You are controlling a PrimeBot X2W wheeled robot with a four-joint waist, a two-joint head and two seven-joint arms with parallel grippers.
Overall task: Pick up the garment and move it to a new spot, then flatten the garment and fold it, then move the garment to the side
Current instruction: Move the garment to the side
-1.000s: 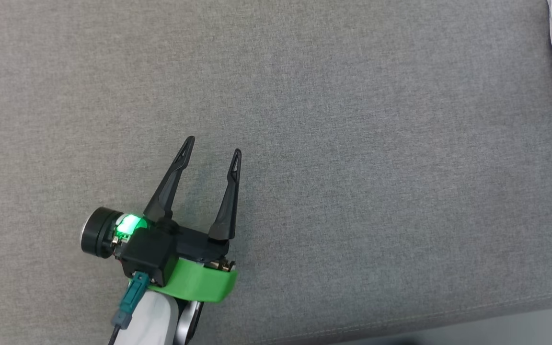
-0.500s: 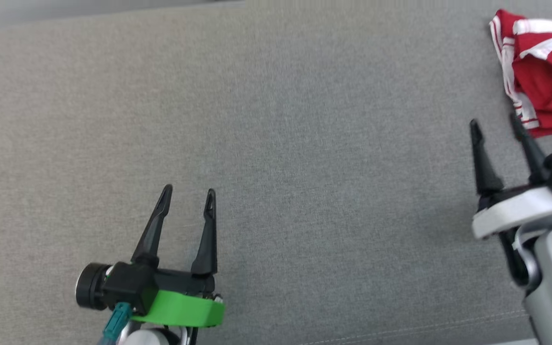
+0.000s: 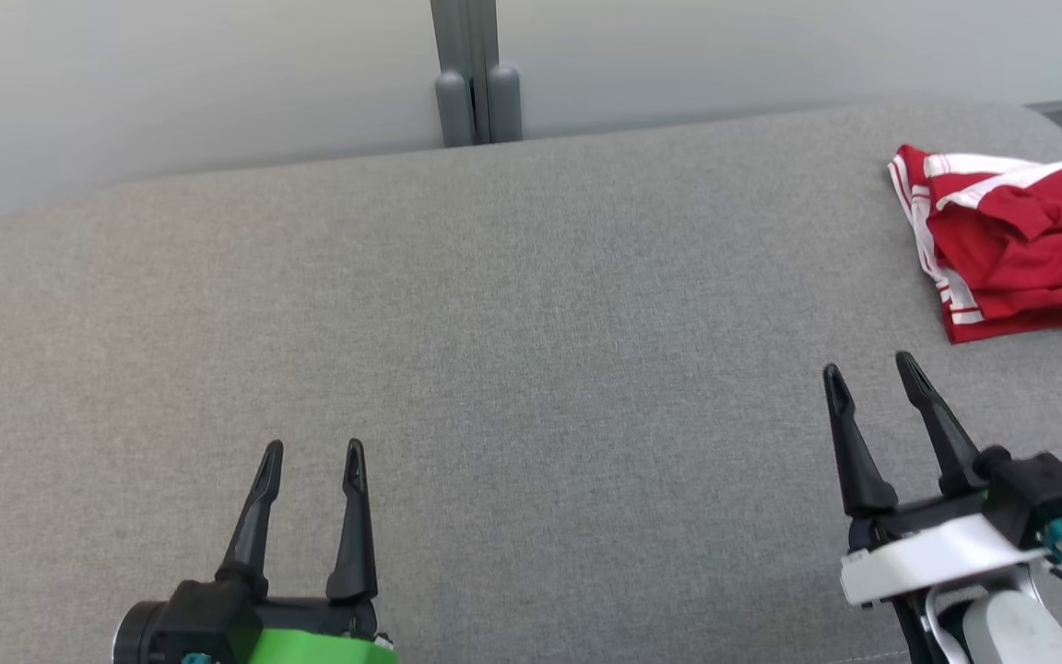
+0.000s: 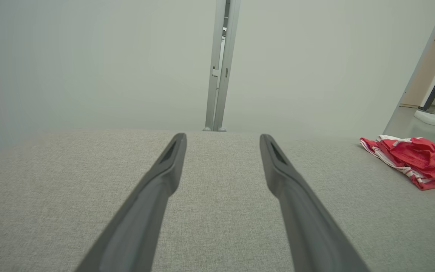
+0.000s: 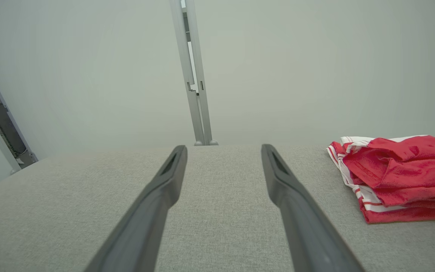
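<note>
Garment [image 3: 1020, 249] is a red piece with white stripes, bunched up in a loose heap at the far right of the gray fabric tabletop [image 3: 531, 323], not touching either hand. Right hand [image 3: 868, 365] hovers near it, a bit closer to the robot and off to the garment's left, fingers spread wide with nothing between them. Left hand [image 3: 314, 449] is way over on the other side, well apart from the garment, also spread wide and holding nothing, fingers pointing toward the pale wall [image 3: 171, 83]. Past the tabletop's far edge a gray post [image 3: 476, 83] stands against that wall.
</note>
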